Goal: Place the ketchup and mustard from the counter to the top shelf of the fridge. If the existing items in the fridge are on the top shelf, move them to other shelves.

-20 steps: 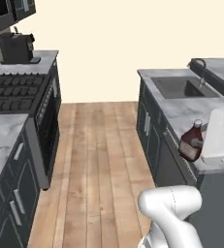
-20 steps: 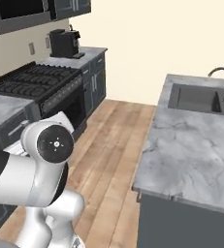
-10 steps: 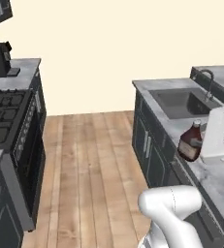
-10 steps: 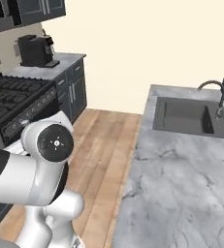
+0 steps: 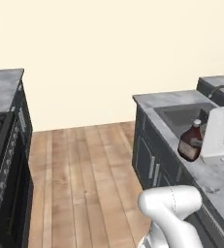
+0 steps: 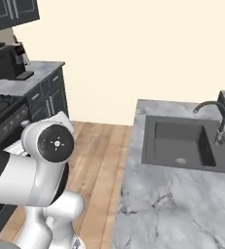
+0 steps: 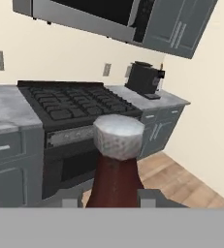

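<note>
While the ketchup (image 5: 191, 144) rides in the tool (image 7: 108, 199), you can see in the hand view that the two fingertips (image 7: 71, 201) sit either side of the upper body of the bottle, closed on it, with the pale cap and narrow neck standing upright above them. From the left base view the bottle hangs at the right, over the near edge of the table (image 5: 162, 99) in front of the sink (image 5: 181, 116), carried beside the white hand. You should treat it as a stiff, smooth, fairly light bottle: its rounded sides look slippery, so a hold on the upper body, as it has now, seems safer than one on the neck. Keep it upright during travel; a tilt could let it slide between the pads. Across the wooden floor (image 5: 84, 179), on the far left, stands the stove (image 7: 79, 104), and a coffee machine (image 6: 7, 61) sits on the worktop beyond it. Judging by this, carriage to the fridge is under way and placing is not yet done.
</note>
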